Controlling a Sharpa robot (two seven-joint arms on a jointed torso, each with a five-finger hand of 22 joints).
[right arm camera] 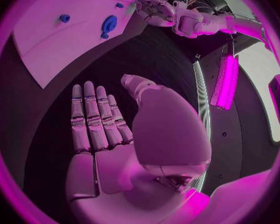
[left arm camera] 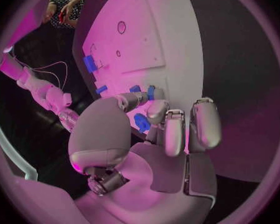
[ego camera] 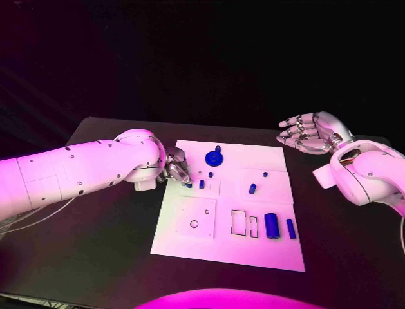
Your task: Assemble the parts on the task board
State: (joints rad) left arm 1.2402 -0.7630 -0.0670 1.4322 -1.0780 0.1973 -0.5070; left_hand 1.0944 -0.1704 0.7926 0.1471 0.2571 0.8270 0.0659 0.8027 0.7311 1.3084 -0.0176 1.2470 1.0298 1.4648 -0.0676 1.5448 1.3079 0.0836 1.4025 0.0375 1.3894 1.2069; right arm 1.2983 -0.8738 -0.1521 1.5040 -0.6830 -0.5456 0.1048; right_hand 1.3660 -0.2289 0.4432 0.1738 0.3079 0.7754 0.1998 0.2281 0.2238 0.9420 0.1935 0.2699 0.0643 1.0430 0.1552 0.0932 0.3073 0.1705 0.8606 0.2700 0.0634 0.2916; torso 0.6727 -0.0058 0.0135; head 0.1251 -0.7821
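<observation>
The white task board (ego camera: pixel 223 248) lies in the middle of the black table. My left hand (ego camera: pixel 174 170) rests over the board's left edge with its fingers bent down. Two small blue parts (ego camera: pixel 201 184) stand just beside its fingertips (left arm camera: pixel 154 92). Another blue part (left arm camera: pixel 142 122) shows between the thumb and the curled fingers; I cannot tell whether the hand pinches it. A round blue part (ego camera: pixel 214 158) sits near the board's far edge. My right hand (ego camera: pixel 306 134) hovers beyond the board's far right corner, its fingers (right arm camera: pixel 93 117) spread and holding nothing.
A blue cylinder (ego camera: pixel 272 225) and a slimmer blue piece (ego camera: pixel 290 228) lie on the board's near right area beside two rectangular slots (ego camera: pixel 239 222). A small blue peg (ego camera: pixel 252 188) stands mid-board. A square plate with a round hole (ego camera: pixel 194 224) sits on the near left.
</observation>
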